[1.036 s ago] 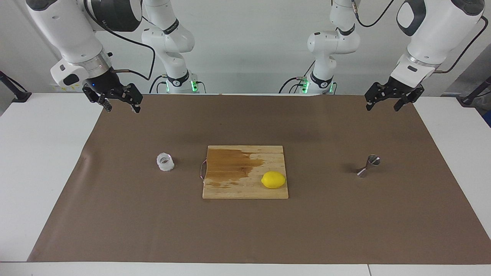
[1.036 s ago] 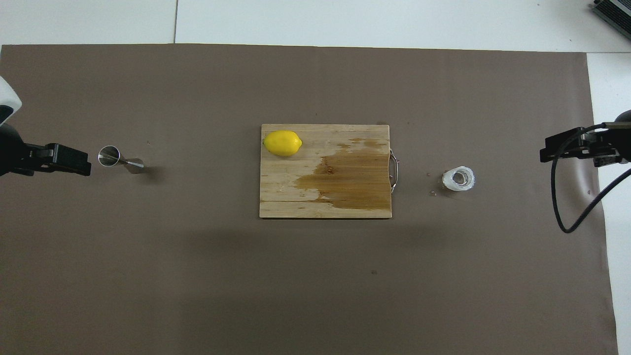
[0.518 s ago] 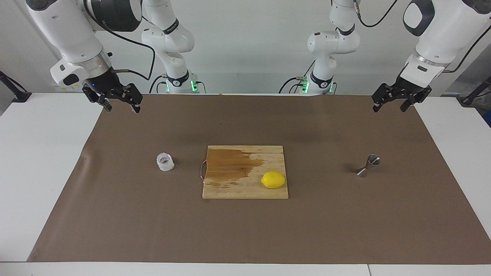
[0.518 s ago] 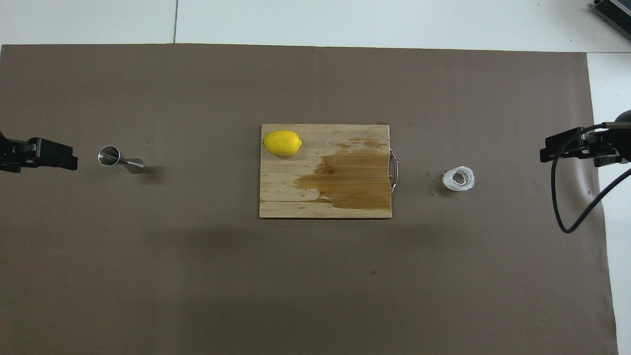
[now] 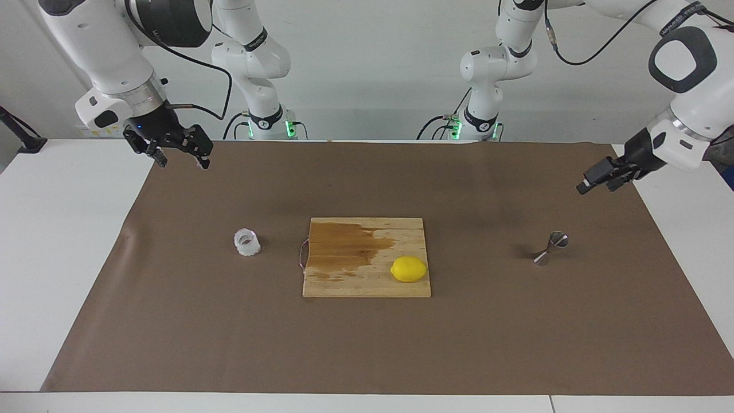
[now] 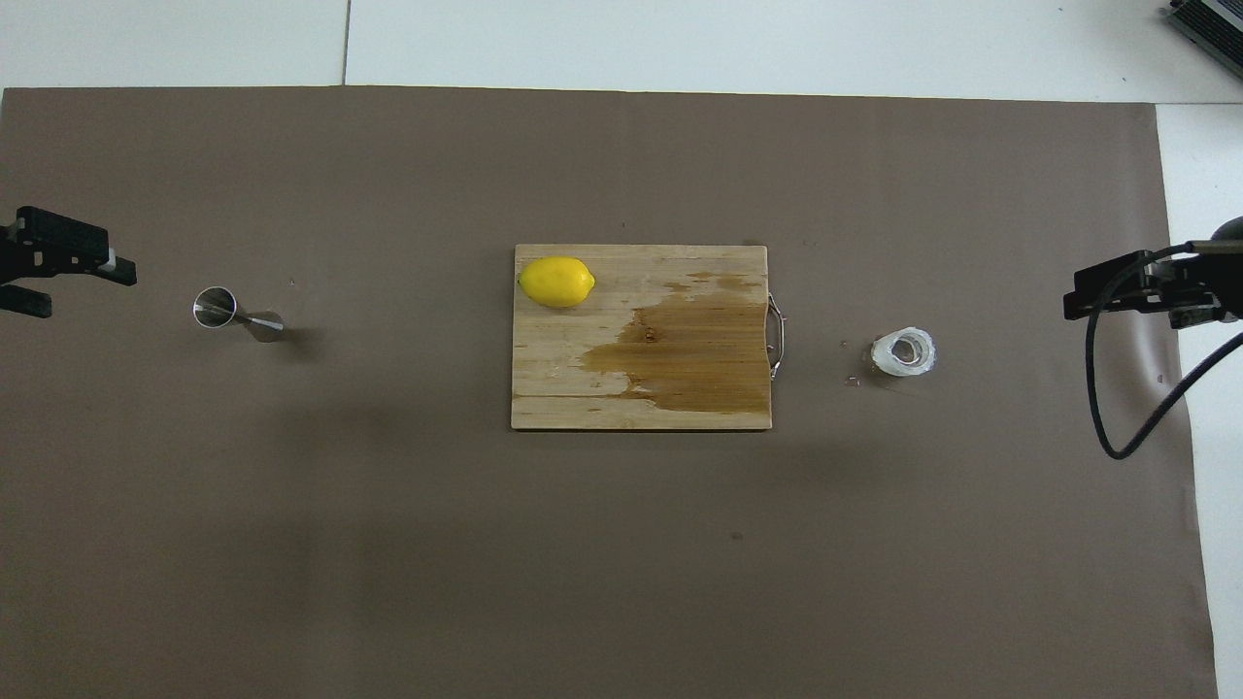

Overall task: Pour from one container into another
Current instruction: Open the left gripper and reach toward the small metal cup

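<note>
Both hands empty and spread wide, the left hand [image 5: 596,182] at right edge, the right hand [image 5: 178,150] upper left; that crinkly cup [image 5: 247,242] probably squishes and spills before reaching the tippy-looking jigger [image 5: 551,248].

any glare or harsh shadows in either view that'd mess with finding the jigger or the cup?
Facing view: soft even light; jigger casts a faint shadow, its steel glints. Overhead view: jigger rim shines brightly; clear cup stands out pale on the brown mat.
</note>
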Motion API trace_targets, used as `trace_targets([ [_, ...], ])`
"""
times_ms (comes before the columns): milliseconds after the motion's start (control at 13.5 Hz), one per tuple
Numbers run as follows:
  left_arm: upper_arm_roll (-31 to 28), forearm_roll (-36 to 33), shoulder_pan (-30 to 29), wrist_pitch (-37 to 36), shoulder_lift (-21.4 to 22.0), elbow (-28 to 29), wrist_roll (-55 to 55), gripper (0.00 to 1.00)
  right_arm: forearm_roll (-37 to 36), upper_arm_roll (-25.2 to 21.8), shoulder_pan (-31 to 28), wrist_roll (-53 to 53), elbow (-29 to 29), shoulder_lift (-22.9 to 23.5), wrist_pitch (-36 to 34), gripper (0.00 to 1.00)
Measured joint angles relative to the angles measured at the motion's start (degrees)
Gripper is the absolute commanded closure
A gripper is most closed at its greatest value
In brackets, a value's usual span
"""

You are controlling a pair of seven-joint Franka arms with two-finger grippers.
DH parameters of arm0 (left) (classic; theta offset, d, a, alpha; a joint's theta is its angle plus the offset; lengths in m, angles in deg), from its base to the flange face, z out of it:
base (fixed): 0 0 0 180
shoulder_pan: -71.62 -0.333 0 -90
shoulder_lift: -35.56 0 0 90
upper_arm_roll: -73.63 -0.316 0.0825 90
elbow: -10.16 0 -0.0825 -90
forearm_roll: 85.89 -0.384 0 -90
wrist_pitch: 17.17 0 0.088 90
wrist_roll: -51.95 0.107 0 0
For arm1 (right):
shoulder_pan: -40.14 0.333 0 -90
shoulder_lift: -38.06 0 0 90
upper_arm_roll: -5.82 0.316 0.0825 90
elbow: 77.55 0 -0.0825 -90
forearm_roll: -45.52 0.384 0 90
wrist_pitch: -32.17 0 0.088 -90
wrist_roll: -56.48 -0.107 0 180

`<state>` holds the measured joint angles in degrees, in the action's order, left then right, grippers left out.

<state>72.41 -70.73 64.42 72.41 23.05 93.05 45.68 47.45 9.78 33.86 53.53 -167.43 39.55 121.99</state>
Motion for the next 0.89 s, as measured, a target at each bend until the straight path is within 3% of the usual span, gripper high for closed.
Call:
trace_targets([
  [518, -0.52, 9.74, -6.66, 0.19, -15.65, -8.92, -18.88, 0.00, 0.00, 0.00, 0.00, 0.00, 0.00, 0.00, 0.00, 0.00],
  [888, -0.30, 15.32, -6.86, 4.31, -18.78, -10.34, -31.77, 0.00, 0.00, 0.00, 0.00, 0.00, 0.00, 0.00, 0.00, 0.00],
])
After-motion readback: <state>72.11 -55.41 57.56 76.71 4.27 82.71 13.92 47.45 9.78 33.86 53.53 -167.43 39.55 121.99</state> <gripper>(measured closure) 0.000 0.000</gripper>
